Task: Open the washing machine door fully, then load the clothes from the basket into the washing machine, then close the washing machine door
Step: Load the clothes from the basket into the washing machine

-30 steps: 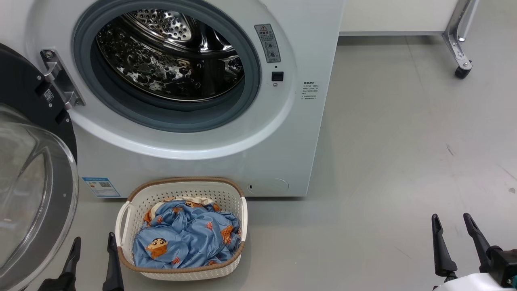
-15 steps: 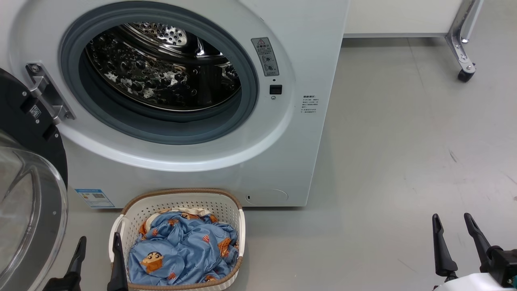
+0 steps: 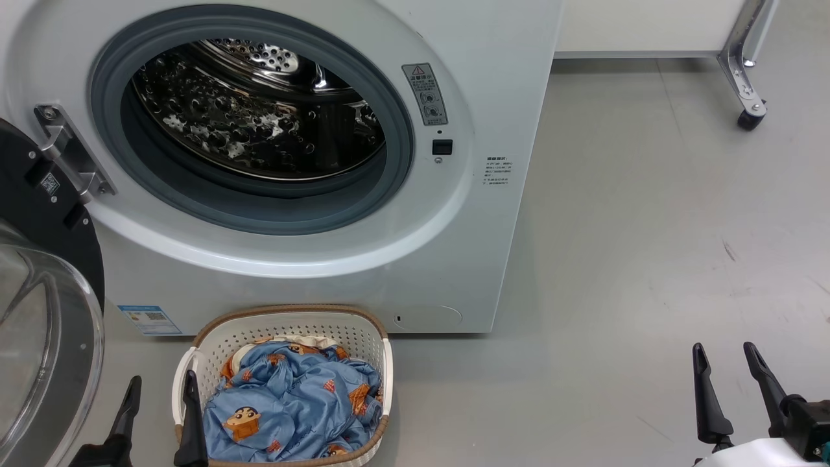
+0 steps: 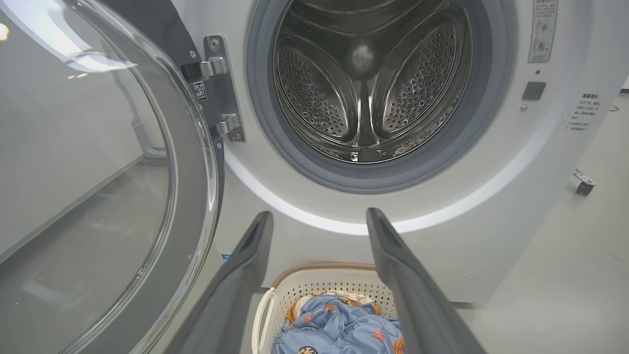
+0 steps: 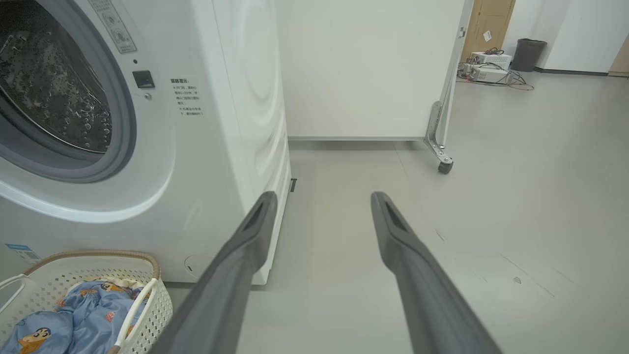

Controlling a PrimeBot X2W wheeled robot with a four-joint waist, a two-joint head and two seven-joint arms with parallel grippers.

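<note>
Gaping washing machine door [image 3: 48, 292], glass bulge [image 3: 39, 383] facing right; left tool [image 3: 162, 377], right tool [image 3: 723, 347] wide

The big white washing machine [image 3: 311, 272] has its round door [image 3: 39, 324] swung wide open at the left. The small basket [image 3: 363, 337] sits on the floor just in front, full of blue clothes [image 3: 292, 402].

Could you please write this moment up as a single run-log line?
washing machine door: open | drum: empty | clothes: in basket | left gripper: open, near basket | right gripper: open, over floor
</note>
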